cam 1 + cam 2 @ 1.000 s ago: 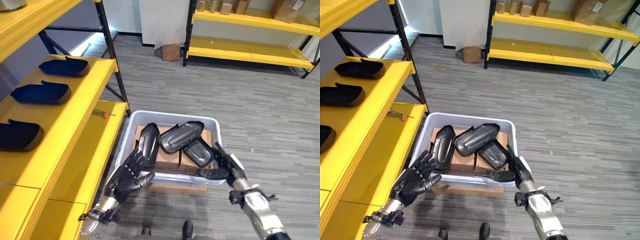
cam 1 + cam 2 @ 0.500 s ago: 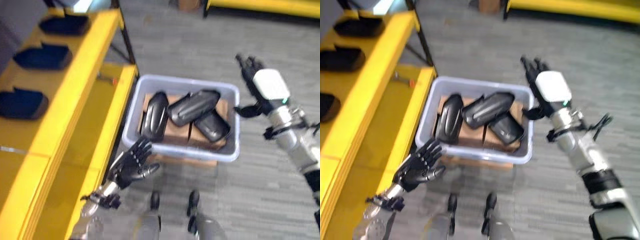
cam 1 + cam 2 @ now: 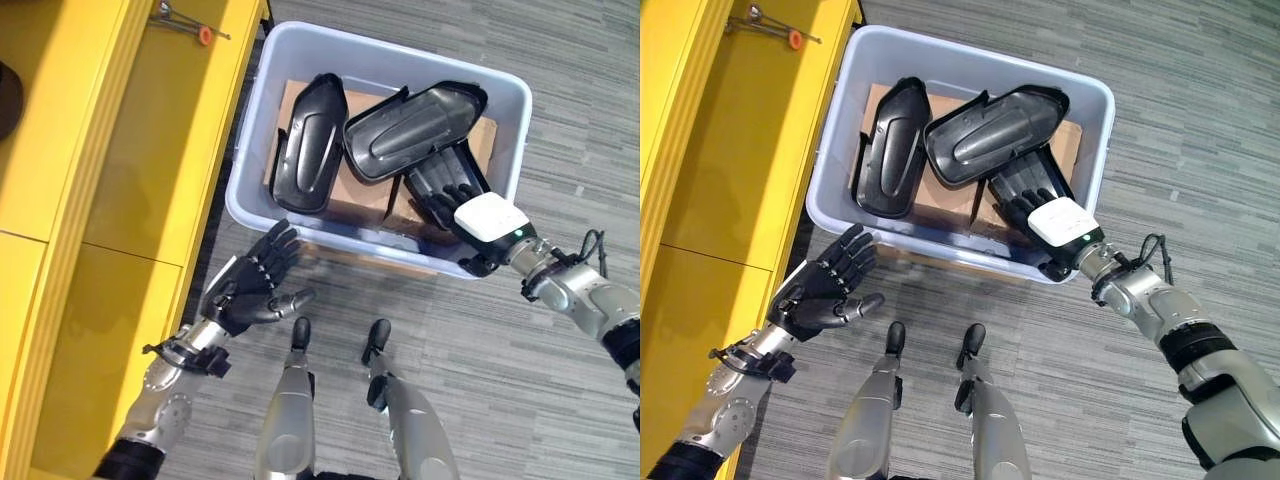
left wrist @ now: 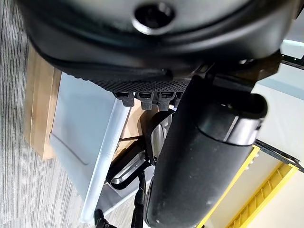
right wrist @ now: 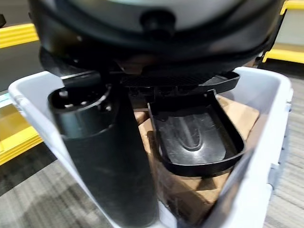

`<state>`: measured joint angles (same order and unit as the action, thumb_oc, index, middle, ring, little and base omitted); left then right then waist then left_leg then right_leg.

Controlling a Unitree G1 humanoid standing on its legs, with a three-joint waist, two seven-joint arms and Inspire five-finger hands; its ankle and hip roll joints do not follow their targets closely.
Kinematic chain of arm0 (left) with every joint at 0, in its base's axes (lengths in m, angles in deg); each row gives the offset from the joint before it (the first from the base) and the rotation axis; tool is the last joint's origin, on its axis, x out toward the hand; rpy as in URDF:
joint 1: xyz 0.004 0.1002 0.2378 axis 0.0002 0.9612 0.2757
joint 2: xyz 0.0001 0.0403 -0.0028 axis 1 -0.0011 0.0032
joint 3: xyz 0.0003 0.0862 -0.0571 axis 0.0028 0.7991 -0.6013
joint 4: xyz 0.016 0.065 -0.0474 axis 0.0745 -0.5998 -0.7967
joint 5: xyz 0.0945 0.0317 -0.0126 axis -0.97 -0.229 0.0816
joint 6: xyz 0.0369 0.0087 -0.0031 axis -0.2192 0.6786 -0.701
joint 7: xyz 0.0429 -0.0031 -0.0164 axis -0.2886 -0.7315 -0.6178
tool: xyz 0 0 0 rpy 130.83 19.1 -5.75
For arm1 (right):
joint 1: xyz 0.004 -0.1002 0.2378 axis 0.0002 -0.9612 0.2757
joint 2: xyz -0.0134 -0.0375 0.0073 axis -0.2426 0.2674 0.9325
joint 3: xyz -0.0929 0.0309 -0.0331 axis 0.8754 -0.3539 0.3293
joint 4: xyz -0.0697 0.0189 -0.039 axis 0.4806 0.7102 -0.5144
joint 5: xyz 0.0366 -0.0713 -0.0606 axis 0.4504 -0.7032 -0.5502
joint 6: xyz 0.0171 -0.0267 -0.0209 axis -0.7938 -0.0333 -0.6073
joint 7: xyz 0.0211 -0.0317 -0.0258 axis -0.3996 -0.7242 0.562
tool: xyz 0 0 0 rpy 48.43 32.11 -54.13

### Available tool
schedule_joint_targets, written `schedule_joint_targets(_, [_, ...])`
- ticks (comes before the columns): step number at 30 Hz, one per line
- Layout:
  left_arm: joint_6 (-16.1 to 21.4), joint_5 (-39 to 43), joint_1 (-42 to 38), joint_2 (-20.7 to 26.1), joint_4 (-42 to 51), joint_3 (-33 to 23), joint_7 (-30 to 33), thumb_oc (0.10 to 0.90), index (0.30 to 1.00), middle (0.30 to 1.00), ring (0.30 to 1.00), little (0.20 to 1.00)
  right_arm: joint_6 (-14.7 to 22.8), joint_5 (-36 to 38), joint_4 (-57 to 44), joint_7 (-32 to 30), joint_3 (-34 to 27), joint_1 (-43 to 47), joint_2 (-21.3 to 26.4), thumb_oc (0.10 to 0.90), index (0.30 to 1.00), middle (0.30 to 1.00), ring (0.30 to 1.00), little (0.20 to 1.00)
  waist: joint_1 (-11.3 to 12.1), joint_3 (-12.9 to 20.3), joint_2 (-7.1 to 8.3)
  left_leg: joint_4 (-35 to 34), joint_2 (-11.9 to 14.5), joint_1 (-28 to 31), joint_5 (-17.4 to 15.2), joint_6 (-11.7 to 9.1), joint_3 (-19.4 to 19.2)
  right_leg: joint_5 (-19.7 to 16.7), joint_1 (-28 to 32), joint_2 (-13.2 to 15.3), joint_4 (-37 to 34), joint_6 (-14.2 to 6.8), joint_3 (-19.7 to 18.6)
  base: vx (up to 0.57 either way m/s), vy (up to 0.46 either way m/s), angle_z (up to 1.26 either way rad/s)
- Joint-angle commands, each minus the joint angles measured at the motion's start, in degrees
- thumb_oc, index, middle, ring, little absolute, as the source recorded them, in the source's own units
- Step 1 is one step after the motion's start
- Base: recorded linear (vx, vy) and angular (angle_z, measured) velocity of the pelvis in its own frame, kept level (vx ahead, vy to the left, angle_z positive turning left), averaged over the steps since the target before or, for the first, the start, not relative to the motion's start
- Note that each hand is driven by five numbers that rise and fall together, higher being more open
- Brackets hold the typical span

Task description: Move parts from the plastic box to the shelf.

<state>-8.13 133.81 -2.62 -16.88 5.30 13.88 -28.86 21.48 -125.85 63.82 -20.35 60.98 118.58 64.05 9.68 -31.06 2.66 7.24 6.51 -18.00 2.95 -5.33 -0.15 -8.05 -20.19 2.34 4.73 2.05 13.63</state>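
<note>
Risk entry: my right hand [image 3: 480, 215], fingers straight, reaches over the near rim of the plastic box [image 3: 260, 150] where two black parts [image 3: 305, 140] overlap, left hand [image 3: 255, 290] relaxed outside it; I judge a lift could drag a neighbouring part out.

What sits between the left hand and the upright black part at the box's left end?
In the left eye view, the plastic box's near wall stands between the left hand and that black part; otherwise bare floor.
</note>
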Motion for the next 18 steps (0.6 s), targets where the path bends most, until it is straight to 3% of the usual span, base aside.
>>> schedule_joint_targets(1, [2.6, 3.3, 0.5, 1.5, 8.8, -2.7, -2.3, 0.900, 1.000, 1.000, 1.000, 1.000, -1.0, 3.5, -1.9, -3.5, -1.2, 5.4, 5.3, 0.900, 1.000, 1.000, 1.000, 1.000, 0.0, 1.3, -0.13, 1.8, 1.9, -2.4, -1.1, 1.0, -1.8, 10.5, 0.6, 1.1, 7.3, -4.4, -2.0, -0.03, -0.057, -0.09])
schedule_joint_targets(10, [0.8, 1.8, -0.4, 0.8, 8.3, -3.0, -3.2, 0.900, 1.000, 1.000, 1.000, 1.000, -8.9, -1.3, 2.3, -7.9, -0.5, 4.8, 4.1, 0.900, 1.000, 1.000, 1.000, 1.000, -0.1, 1.3, 0.53, 4.2, 2.0, -7.0, -1.4, 0.8, -1.8, 10.2, -2.6, 0.4, 7.4, -4.1, -2.0, -0.01, -0.053, -0.05])
schedule_joint_targets(12, [1.0, 2.1, -1.0, 0.8, 7.9, -2.4, -2.9, 0.900, 1.000, 1.000, 1.000, 1.000, -14.1, -2.9, 3.9, -11.7, -1.0, 6.1, 3.8, 0.900, 1.000, 1.000, 1.000, 1.000, -0.3, 1.3, 0.29, 4.7, 1.9, -8.3, -1.4, 0.9, -1.8, 10.1, -3.9, 0.3, 7.8, -4.0, -2.0, 0.00, 0.000, 0.00])
schedule_joint_targets(18, [0.7, 1.6, -1.5, -0.2, 8.0, -2.1, -2.7, 0.900, 1.000, 1.000, 1.000, 1.000, -17.1, -3.2, 4.5, -9.3, -2.9, 7.2, 2.8, 0.900, 1.000, 1.000, 1.000, 1.000, -0.5, 1.3, -0.46, 5.2, 1.6, -10.2, -1.2, 0.8, -1.6, 10.2, -5.7, 0.2, 8.5, -3.8, -1.8, -0.01, -0.006, -0.02])
